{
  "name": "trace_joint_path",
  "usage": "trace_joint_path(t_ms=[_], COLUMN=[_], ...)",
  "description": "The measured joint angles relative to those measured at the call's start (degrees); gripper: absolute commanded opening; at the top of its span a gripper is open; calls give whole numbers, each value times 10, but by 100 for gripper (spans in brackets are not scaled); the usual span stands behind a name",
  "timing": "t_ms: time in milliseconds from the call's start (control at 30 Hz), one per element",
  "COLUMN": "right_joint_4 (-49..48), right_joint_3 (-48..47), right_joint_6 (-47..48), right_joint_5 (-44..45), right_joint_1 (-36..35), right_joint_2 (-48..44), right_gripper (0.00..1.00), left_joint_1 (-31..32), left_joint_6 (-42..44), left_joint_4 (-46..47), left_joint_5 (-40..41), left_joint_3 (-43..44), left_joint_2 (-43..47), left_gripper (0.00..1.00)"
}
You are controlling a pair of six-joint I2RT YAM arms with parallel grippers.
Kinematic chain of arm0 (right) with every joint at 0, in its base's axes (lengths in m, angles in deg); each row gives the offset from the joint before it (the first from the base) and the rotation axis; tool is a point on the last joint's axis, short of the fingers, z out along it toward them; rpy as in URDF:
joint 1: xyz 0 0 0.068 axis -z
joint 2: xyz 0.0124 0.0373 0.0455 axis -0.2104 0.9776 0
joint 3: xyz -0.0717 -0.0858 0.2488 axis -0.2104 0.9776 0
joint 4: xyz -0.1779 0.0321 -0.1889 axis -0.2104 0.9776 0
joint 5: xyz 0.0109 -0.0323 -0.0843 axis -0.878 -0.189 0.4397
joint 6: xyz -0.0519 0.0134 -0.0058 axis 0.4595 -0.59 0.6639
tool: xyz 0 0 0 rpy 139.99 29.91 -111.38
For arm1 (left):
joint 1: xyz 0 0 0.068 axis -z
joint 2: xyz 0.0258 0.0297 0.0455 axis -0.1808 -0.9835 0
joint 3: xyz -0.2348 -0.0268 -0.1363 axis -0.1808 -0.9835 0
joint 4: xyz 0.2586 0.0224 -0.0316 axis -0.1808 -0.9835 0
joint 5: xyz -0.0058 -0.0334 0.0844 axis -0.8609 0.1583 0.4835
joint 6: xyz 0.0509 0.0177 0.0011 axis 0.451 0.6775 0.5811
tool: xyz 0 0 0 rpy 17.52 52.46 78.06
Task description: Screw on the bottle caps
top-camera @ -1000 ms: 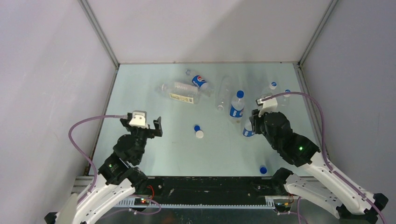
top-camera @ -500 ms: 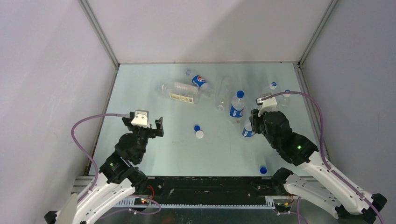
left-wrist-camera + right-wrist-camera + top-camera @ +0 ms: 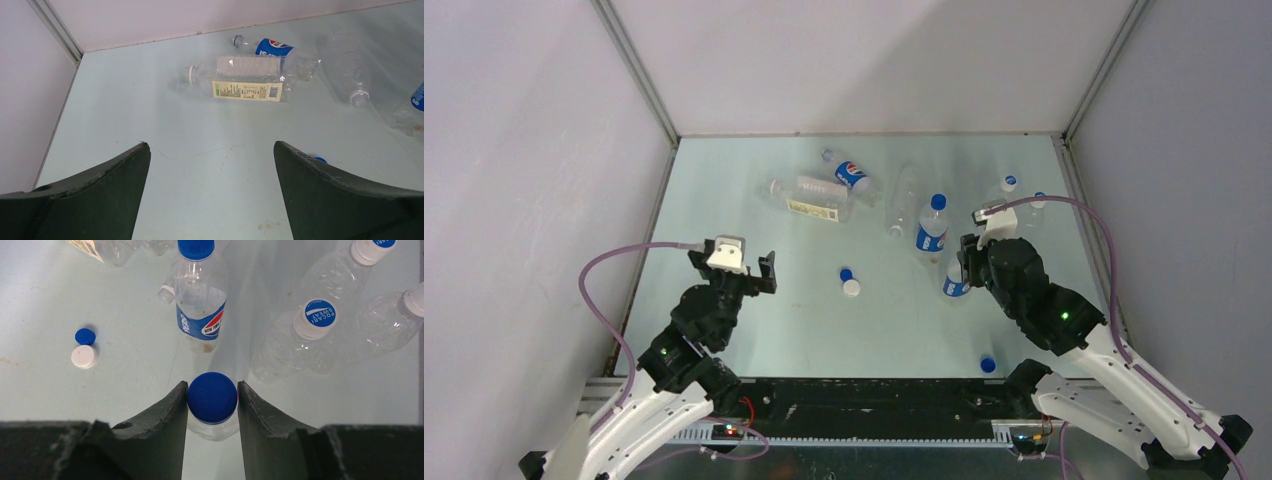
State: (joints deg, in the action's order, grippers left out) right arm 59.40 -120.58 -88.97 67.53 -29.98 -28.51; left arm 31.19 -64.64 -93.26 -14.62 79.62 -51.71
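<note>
My right gripper [image 3: 212, 399] is shut on a blue bottle cap [image 3: 212, 395] that sits on the neck of an upright clear bottle [image 3: 216, 429]. In the top view that bottle [image 3: 952, 283] stands just left of the right gripper [image 3: 969, 265]. A loose blue cap [image 3: 846, 273] and a white cap [image 3: 852, 288] lie together mid-table, also in the right wrist view (blue cap [image 3: 85, 336], white cap [image 3: 84, 356]). My left gripper [image 3: 732, 268] is open and empty over bare table, its jaws wide apart in the left wrist view [image 3: 211, 147].
A capped blue-label bottle [image 3: 932, 225] stands behind the held one. Bottles lie at the back: a pale-labelled one [image 3: 245, 80], a blue-labelled one [image 3: 272, 47], a plain one [image 3: 347, 65]. Three white-capped bottles [image 3: 320, 313] are at the right. Another blue cap [image 3: 988, 364] lies near the front edge.
My left gripper has drifted slightly to the right, still open. My right gripper stays shut on the blue cap in the same place.
</note>
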Motion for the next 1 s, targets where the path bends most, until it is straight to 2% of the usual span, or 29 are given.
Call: trace_joint_path(t_ms=[267,467,767,900,1000], right_joint_4=[1,2,6,6,6], right_joint_3=[0,0,0,0,0], right_joint_6=[0,-4,-5,-7,-9], right_joint_5=[0,0,-4,-4,-5], right_joint_1=[0,0,0,0,0], right_joint_2=[0,-5,-24,-34,-47], right_gripper=[43,51,56,63,76], left_joint_1=[0,0,0,0,0], left_joint_6=[0,0,0,0,0], left_joint_4=[1,4,4,4,4], left_joint_5=[-2,-6,-10,-10,-10], left_joint_3=[0,0,0,0,0], left_joint_2=[0,0,0,1,1], left_gripper=[100,100,100,100,100])
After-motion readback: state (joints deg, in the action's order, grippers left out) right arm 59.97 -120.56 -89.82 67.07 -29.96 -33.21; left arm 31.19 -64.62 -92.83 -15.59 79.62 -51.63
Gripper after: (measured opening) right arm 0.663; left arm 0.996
